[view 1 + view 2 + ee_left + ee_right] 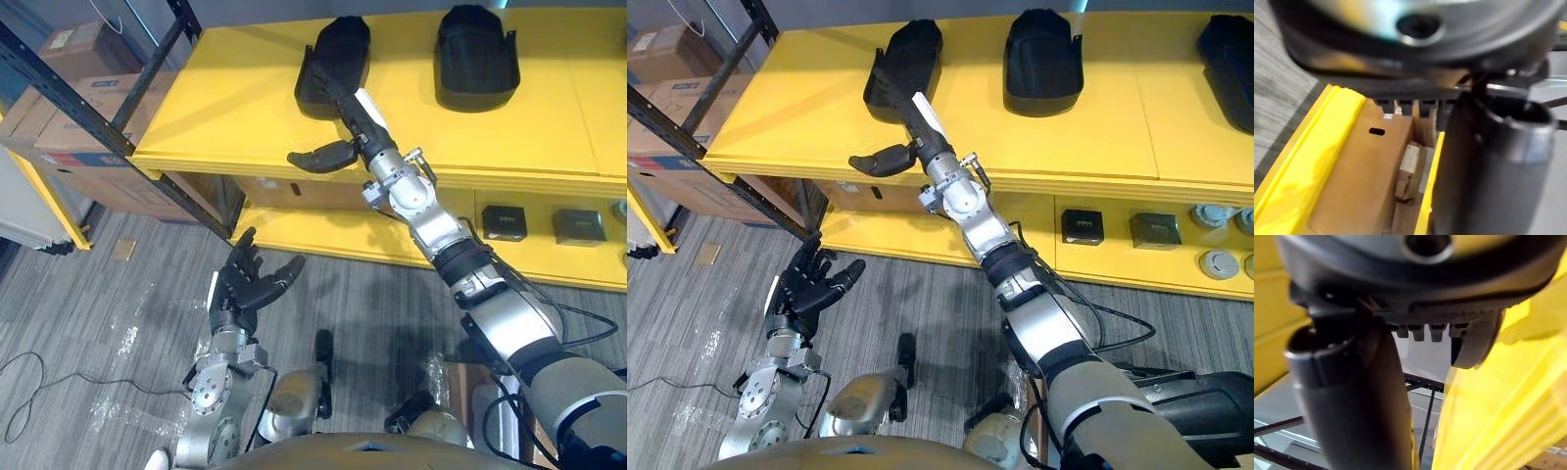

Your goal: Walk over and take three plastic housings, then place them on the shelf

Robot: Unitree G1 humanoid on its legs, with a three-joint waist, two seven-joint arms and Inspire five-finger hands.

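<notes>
Three black plastic housings lie on the yellow shelf, long axes front-to-back, rounded ends toward its front edge. The right hand, fingers straight, touches the leftmost housing; the left hand hangs open.

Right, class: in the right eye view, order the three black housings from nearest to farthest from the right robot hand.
1. Nearest: left housing, by the right robot hand.
2. Next: middle housing, further right.
3. Farthest: right housing, at the view's edge.

We see matt black plastic housings, a smooth yellow painted shelf; brown cardboard boxes, rough grey carpet floor
</notes>
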